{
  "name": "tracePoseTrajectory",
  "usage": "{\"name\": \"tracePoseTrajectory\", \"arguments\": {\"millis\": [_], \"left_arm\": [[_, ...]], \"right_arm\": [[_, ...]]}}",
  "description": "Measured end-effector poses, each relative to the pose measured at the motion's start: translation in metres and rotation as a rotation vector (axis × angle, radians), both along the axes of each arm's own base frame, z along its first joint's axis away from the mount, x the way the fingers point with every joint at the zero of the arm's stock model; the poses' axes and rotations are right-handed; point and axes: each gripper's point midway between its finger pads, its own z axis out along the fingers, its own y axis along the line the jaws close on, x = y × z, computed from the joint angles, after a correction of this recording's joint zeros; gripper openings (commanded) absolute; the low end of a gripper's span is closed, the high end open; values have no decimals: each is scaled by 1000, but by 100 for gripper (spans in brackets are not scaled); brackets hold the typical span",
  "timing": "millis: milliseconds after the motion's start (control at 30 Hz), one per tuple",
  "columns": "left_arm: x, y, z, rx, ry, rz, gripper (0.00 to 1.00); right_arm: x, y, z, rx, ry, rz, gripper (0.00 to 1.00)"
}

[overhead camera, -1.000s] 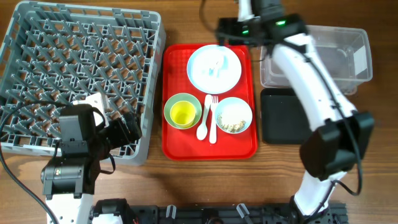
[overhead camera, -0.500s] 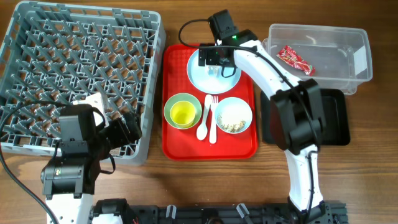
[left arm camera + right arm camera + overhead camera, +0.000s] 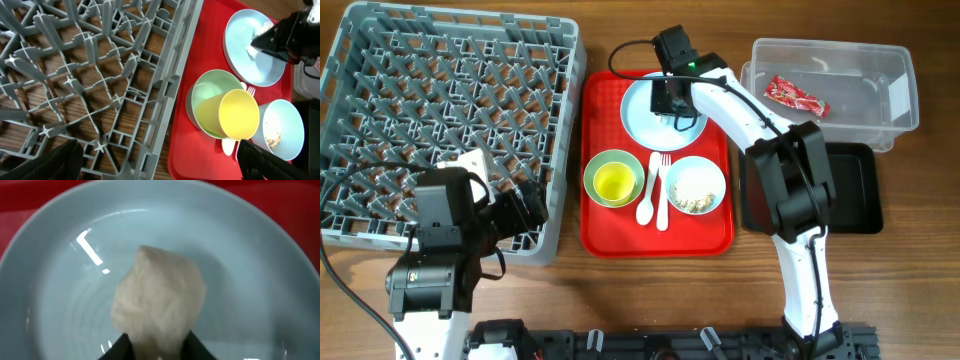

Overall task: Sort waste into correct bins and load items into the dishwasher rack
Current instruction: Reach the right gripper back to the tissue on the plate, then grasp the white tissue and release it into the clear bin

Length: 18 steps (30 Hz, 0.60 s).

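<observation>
My right gripper is down on the pale plate. It is shut on the white crumpled scrap, whose base is pinched between the two black fingertips. The red wrapper lies in the clear tub. A yellow cup lies tipped in the green bowl. The blue bowl holds rice-like crumbs. The white spoon and fork lie between the bowls. My left gripper stands open and holds nothing, over the front right edge of the grey rack.
The plate, bowls and cutlery rest on a flat red tray. A shallow black tray sits in front of the clear tub, partly under my right arm. Bare wooden table runs along the front.
My right arm came down onto the plate, and its fingers closed on the scrap. The left arm stayed put.
</observation>
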Motion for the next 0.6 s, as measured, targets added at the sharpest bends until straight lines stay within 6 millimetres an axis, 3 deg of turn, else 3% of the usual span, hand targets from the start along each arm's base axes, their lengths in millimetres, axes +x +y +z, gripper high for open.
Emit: {"name": "tracePoseTrajectory", "arguments": {"millis": [100, 300, 433, 533, 600], "left_arm": [[0, 0, 0, 0, 0, 0, 100], [0, 0, 0, 0, 0, 0, 100], [0, 0, 0, 0, 0, 0, 100], [0, 0, 0, 0, 0, 0, 100], [0, 0, 0, 0, 0, 0, 100]], "right_arm": [[-9, -4, -2, -18, 38, 0, 4], [-23, -21, 14, -31, 93, -14, 4], [-13, -36, 67, 3, -1, -30, 4], [-5, -52, 133, 50, -135, -58, 4], [-4, -74, 190, 88, -252, -99, 4]]}}
